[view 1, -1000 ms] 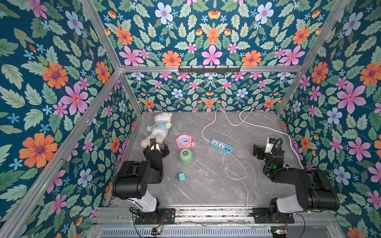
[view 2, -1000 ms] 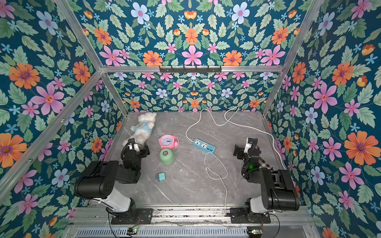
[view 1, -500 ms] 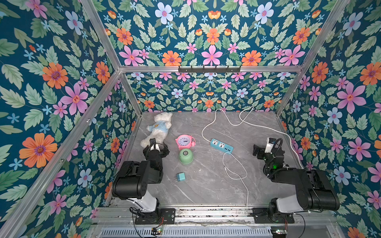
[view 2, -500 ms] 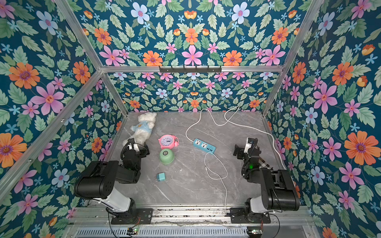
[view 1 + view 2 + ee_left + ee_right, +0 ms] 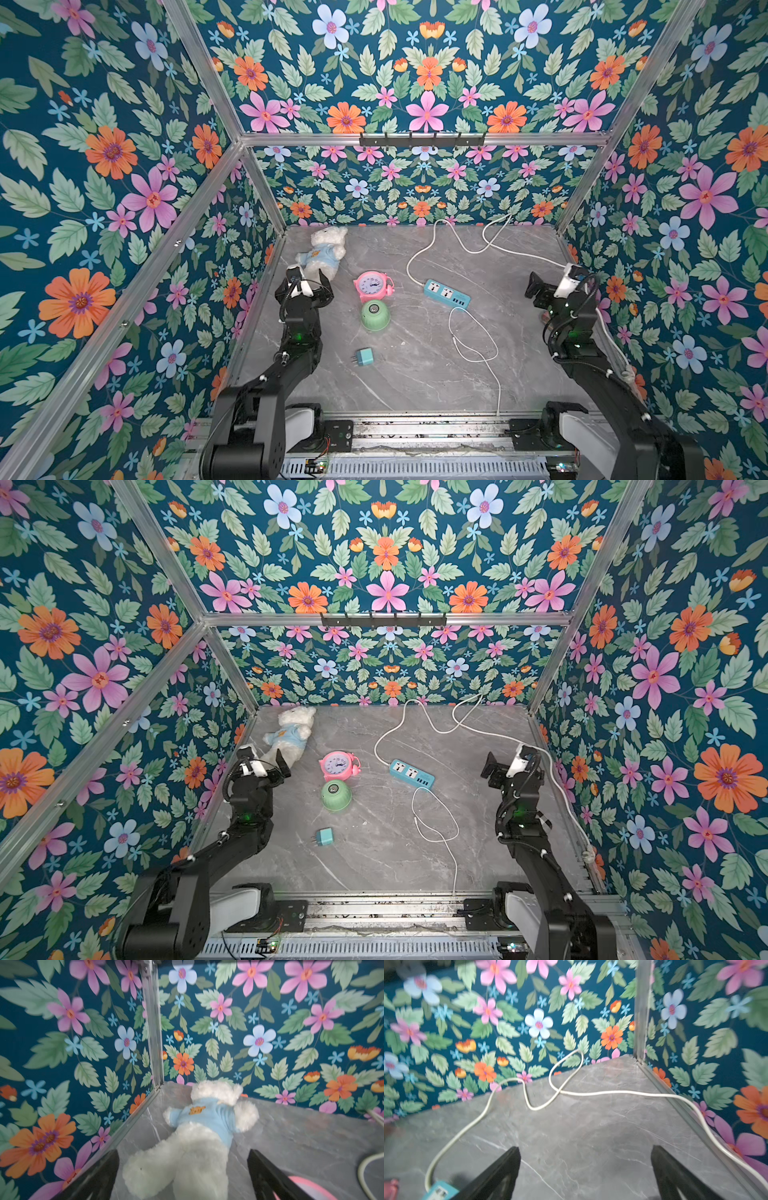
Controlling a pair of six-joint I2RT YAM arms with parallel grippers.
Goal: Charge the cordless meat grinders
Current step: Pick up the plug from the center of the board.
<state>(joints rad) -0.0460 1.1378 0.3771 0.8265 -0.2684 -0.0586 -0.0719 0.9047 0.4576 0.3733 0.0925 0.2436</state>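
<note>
Both open and empty — left hand [image 5: 307, 281], right hand [image 5: 552, 286] — so nothing's begun (grinder [image 5: 375, 316] sits unplugged); next, pinch the loose cable [image 5: 499, 401] end.

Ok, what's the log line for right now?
left gripper: open, empty | right gripper: open, empty | meat grinder: untouched beside pink clock | thin cable: lying apart from grinder

Bright, even light; shadows faint and soft. Both top views sharp. Wrist views softer: wallpaper [image 5: 421, 987] smears toward frame edges, cord [image 5: 591, 1093] ahead of the jaws is crisp.
</note>
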